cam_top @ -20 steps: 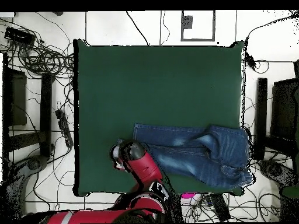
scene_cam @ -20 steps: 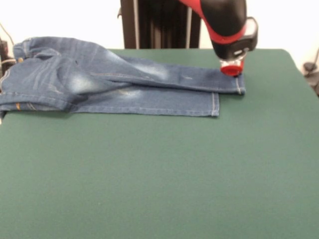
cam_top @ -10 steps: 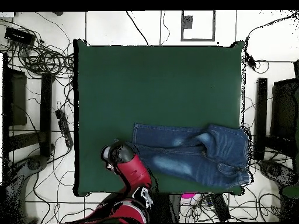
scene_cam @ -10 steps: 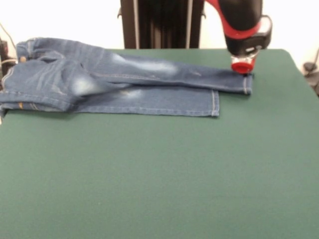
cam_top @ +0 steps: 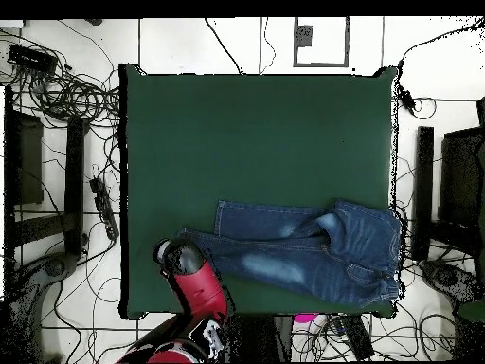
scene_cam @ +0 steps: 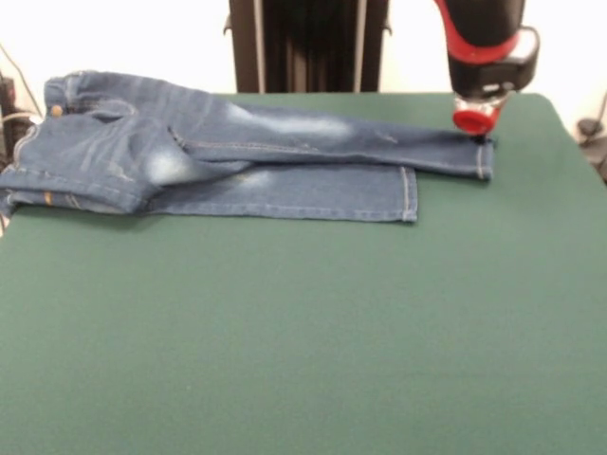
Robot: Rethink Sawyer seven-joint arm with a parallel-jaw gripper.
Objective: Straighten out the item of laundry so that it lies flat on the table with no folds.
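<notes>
The blue denim jeans (scene_cam: 237, 152) lie along the far side of the dark green table (scene_cam: 303, 332), waist at the left edge, legs pointing right. The near leg lies flat; the far leg overlaps it and stretches further right. My gripper (scene_cam: 477, 133) stands on the hem of that far leg and is shut on it; the red tip hides the fingers. In the overhead view the gripper (cam_top: 175, 256) is at the left end of the jeans (cam_top: 313, 261), near the table's (cam_top: 256, 142) bottom left corner. The seat is still bunched with folds.
The black pedestal column (scene_cam: 303, 45) stands behind the table's far edge. Cables (cam_top: 66, 95) and dark equipment lie on the floor around the table. The jeans' waist reaches the table's right edge in the overhead view (cam_top: 393, 246).
My gripper has moved right in the front view, dragging the far leg's hem with it. That leg is now longer and straighter, and the waist has shifted slightly right.
</notes>
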